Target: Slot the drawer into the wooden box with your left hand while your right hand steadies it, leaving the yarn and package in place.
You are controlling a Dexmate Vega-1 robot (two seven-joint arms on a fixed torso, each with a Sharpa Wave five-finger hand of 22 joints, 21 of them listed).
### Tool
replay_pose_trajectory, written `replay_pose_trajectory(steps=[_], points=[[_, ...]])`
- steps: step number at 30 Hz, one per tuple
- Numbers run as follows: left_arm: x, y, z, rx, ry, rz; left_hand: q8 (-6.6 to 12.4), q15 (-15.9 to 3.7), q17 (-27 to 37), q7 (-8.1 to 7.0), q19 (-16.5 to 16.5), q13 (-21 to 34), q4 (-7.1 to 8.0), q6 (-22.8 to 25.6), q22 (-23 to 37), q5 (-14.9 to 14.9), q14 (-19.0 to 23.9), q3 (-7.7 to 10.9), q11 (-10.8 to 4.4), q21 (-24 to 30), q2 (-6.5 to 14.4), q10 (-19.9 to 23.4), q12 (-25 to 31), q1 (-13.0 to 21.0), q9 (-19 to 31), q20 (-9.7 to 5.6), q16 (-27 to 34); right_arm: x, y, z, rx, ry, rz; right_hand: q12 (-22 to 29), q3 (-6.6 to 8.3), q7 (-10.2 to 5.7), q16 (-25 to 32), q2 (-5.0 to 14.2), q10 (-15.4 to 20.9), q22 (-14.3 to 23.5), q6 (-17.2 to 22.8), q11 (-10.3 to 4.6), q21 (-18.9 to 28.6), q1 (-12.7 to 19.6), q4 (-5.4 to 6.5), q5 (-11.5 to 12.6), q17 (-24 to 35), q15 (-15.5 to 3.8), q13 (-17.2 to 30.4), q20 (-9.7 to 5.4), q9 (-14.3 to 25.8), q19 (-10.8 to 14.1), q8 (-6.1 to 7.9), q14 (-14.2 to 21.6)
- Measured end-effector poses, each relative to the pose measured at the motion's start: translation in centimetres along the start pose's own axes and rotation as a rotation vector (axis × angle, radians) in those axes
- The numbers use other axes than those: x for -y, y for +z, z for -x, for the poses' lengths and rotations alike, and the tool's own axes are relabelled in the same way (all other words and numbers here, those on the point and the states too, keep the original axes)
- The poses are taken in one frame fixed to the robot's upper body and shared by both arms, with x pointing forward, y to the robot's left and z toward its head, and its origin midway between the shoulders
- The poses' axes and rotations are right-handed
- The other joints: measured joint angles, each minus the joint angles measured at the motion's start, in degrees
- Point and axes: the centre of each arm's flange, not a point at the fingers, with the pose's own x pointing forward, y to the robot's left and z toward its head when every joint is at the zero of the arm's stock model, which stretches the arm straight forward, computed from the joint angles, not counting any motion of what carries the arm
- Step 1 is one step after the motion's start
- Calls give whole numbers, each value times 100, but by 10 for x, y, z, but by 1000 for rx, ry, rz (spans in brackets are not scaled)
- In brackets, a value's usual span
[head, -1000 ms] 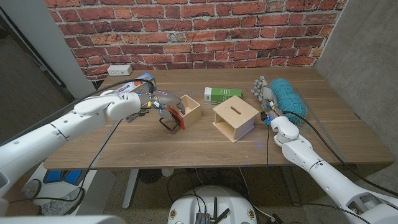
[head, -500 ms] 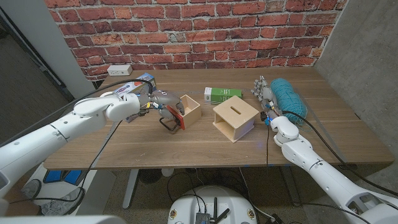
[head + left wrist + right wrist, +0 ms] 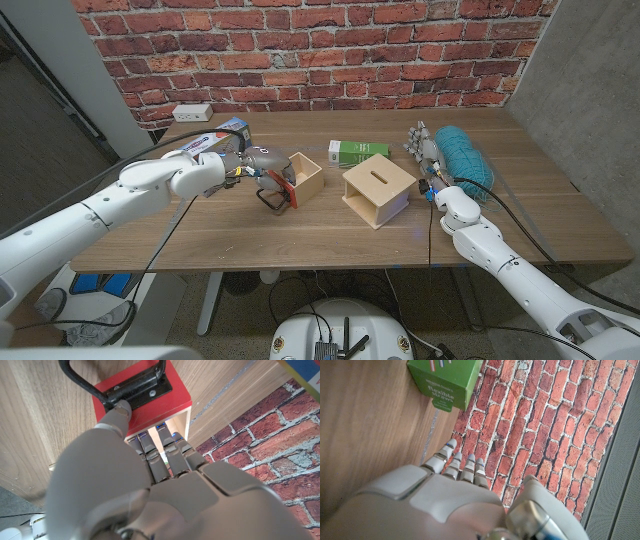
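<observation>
The left robot hand [image 3: 258, 166] reaches in from the desk's left edge, fingers [image 3: 165, 455] curled closed in a grip. The right robot hand [image 3: 428, 150] is held level near the desk's right edge, fingers [image 3: 455, 462] straight and together, holding nothing.

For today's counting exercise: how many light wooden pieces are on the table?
2. The drawer, red-fronted with a black handle, is at the left hand; the wooden box with a slot on top stands mid-table, apart from it.

Bare table [image 3: 330, 228] between drawer [image 3: 298, 178] and wooden box [image 3: 375, 190]

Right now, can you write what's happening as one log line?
left hand: grips drawer | right hand: open beside yarn | wooden box: drawer not yet in | green package: untouched
</observation>
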Motion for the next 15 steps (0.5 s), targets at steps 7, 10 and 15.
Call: replay_pose_trajectory(steps=[7,10,15], points=[[0,0,0,0,11,-2,20,-89,0,-42,133,-5,-5,213,0,-5,278,85,-5,0,101,260,42,53,-5,-5,-1,0,0,0,-1,0,-1,0,23,0,27,0,0,0,0,0,0,0,23,0,0,0,0,0,0,0,0,0],[0,0,0,1,15,-5,21,-101,-2,-47,186,-5,-21,308,-1,-5,366,101,19,44,122,353,38,62,-2,-23,-5,0,-1,1,-2,0,-1,0,23,0,27,0,0,0,0,0,0,0,23,0,0,0,0,0,0,0,0,0],[0,0,0,2,18,-10,41,-158,-1,-95,321,-5,-36,548,-1,-27,573,133,32,44,159,570,21,99,-2,-13,-6,0,-1,1,-2,1,-2,0,23,0,27,0,0,0,0,0,0,0,23,0,0,0,0,0,0,0,0,0]])
